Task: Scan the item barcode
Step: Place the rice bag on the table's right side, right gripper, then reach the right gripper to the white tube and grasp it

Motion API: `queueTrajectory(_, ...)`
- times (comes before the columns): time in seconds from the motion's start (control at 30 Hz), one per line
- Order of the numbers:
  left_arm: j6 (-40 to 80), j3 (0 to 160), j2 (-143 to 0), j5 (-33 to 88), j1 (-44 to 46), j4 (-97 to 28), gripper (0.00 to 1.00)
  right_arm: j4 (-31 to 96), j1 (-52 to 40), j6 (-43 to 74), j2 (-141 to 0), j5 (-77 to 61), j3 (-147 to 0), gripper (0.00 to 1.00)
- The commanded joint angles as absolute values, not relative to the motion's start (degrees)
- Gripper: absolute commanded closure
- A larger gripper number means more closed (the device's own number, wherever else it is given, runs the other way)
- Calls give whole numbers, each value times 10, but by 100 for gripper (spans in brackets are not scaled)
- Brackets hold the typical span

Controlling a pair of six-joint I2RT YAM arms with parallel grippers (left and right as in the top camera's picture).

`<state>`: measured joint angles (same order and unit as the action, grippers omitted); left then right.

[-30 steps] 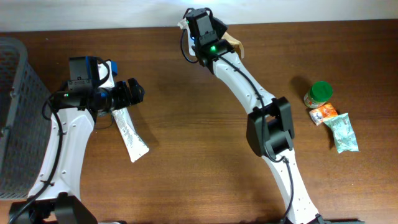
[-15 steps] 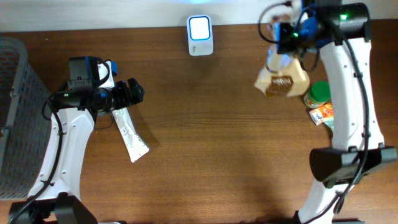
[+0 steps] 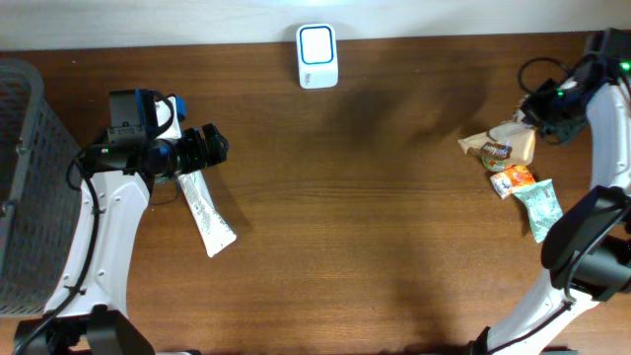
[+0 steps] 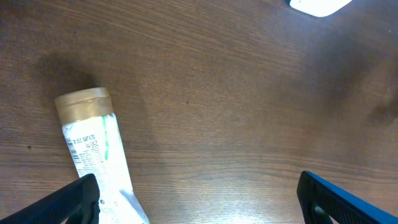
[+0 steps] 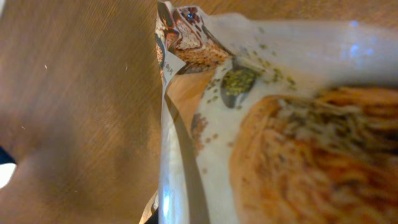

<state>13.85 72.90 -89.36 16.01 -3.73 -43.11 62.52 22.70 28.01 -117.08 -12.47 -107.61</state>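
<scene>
Overhead, far to the right of the scanner (image 3: 316, 56), the right gripper (image 3: 530, 118) was clamped on the snack bag (image 3: 501, 147), and the frame edge cut off part of its arm. Left of the scanner, the left gripper (image 3: 209, 146) stood with jaws wide apart above a white tube (image 3: 204, 213).

In the left wrist view only the blue fingertips (image 4: 74, 202) showed, and the tube ran off the bottom edge.

In the right wrist view the bag filled the right part of the frame. Its print was blurred and the fingers were hidden.
</scene>
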Motion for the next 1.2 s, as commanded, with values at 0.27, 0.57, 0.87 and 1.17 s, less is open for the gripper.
queueTrajectory(0.27,134,734,-889,161,-38,-430,1,537,245,212,-1159,-160,-1043,76)
queueTrajectory(0.57,134,734,-889,161,-38,-430,1,569,295,204,-1110,-159,-1046,38)
queueTrajectory(0.87,134,734,-889,161,-38,-430,1,683,141,76,-1028,-317,-1043,37)
queueTrajectory(1.17,134,734,-889,160,-38,-430,1,636,-152,75,-1113,-309,-1009,36)
